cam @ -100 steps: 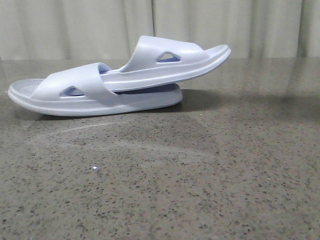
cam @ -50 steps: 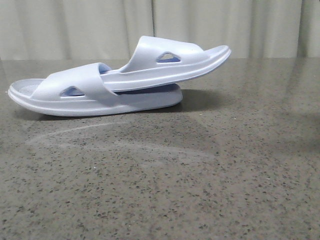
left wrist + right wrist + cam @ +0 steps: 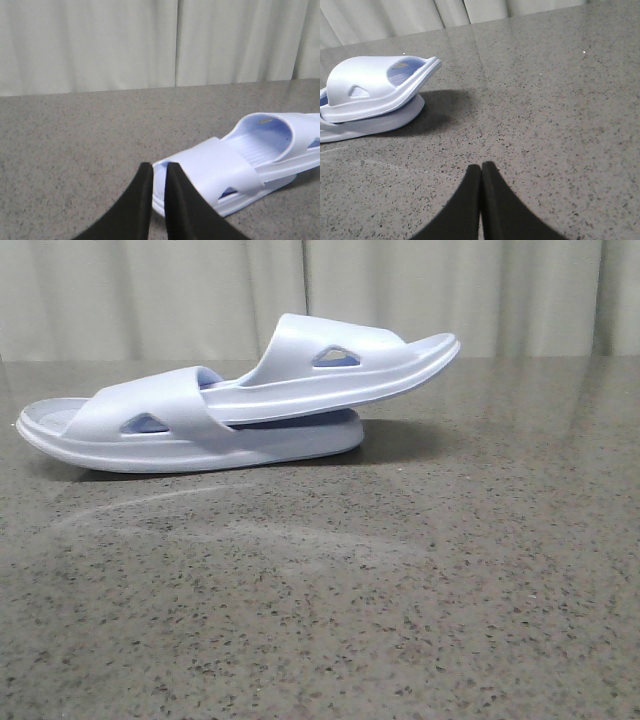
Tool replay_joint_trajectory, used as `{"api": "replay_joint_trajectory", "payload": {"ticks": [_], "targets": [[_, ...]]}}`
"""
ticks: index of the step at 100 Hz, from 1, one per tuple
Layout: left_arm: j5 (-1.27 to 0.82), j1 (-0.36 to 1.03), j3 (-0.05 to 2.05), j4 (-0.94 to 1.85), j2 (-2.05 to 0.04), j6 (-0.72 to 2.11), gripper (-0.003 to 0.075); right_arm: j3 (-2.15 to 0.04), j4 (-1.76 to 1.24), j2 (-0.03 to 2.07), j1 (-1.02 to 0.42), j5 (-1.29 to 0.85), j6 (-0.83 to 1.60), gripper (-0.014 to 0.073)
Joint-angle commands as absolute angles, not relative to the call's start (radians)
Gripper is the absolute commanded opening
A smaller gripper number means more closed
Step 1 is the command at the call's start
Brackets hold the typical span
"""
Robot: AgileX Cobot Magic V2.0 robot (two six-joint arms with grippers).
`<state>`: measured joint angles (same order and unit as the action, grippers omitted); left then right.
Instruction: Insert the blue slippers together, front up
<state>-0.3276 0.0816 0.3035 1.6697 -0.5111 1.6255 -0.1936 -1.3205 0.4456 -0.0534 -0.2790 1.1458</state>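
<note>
The two blue slippers lie nested on the table in the front view. The lower slipper (image 3: 170, 425) lies flat at the left. The upper slipper (image 3: 340, 365) is pushed under the lower one's strap, with its free end tilted up to the right. No gripper shows in the front view. My left gripper (image 3: 159, 167) is empty, its fingers closed to a narrow slit, and hangs short of the lower slipper's end (image 3: 220, 170). My right gripper (image 3: 481, 167) is shut and empty over bare table, well away from the slippers (image 3: 370, 90).
The grey speckled stone table (image 3: 400, 590) fills all views. A pale curtain (image 3: 150, 290) hangs behind its far edge.
</note>
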Motion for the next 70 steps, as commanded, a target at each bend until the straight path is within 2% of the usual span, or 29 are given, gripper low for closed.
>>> {"api": "replay_joint_trajectory", "payload": {"ticks": [1, 70], "targets": [[-0.332, 0.090, 0.292, 1.734, -0.491, 1.635, 0.0015, -0.199, -1.364, 0.424, -0.056, -0.248, 1.158, -0.0080], [-0.336, 0.090, 0.277, 1.751, -0.489, 1.635, 0.0015, -0.199, -1.382, 0.424, -0.056, -0.249, 1.158, -0.0080]]}}
